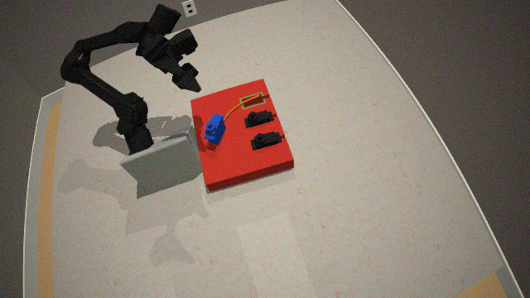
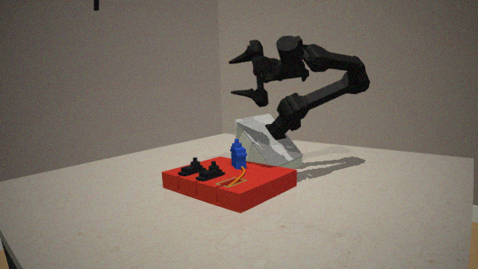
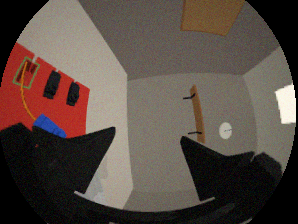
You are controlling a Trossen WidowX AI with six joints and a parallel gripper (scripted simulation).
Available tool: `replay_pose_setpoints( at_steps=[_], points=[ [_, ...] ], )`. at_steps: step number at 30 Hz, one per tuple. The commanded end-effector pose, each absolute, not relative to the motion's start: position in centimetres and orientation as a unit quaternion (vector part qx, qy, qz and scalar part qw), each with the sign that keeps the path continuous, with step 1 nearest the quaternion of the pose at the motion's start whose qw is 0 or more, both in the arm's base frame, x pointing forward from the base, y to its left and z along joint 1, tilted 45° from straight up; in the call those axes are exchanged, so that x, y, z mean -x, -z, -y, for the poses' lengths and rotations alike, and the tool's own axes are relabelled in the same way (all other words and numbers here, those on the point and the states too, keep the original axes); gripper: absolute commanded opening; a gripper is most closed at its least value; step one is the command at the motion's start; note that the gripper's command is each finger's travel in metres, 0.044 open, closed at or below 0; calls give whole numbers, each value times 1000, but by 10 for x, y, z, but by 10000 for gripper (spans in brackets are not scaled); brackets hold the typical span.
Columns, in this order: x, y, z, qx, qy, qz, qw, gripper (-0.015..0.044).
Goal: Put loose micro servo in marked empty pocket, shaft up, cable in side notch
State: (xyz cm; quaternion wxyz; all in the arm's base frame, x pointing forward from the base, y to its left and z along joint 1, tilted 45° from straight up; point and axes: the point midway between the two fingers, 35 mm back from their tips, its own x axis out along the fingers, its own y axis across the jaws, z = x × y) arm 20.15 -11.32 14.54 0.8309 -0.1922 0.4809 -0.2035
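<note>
Starting at the left of the top view, we see the arm (image 1: 103, 88) rising from a grey base (image 1: 166, 163) and bending back over itself. Its gripper (image 1: 191, 62) is high in the air, off the deck's far left corner, with the jaws spread wide and nothing between them. In the exterior view the two fingers (image 2: 243, 93) stand well apart, one above the other, pointing sideways rather than down.

Just right of the base lies the red deck (image 1: 242, 165), flat on the table (image 1: 373, 186). On the deck's left part, near the base, stands the blue servo (image 1: 214, 128), upright and loose on the surface, well apart from the gripper. An orange cable (image 1: 236, 108) curves from the servo to the right and reaches the pocket (image 1: 252, 100), a green-outlined rectangle near the deck's far edge; the cable's end lies across it.

Further right, beside the pocket, two black servos (image 1: 258, 118) sit seated in the deck, one behind the other. In the wrist view the deck shows at the left edge, with the dark fingertips framing the room beyond.
</note>
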Motion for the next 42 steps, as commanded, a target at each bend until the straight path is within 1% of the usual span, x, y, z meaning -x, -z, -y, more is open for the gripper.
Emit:
replay_pose_setpoints(
  at_steps=[1, 12, 22, 32, 42],
  points=[
    [-206, -137, 109, 206, 155, -510, 820, 440],
    [-210, -105, 90, 232, -13, -584, 778, 440],
    [-211, -81, 68, 225, -178, -612, 737, 440],
    [-211, -64, 45, 192, -340, -595, 703, 440],
    [-215, -56, 24, 134, -478, -533, 685, 440]
  ],
)
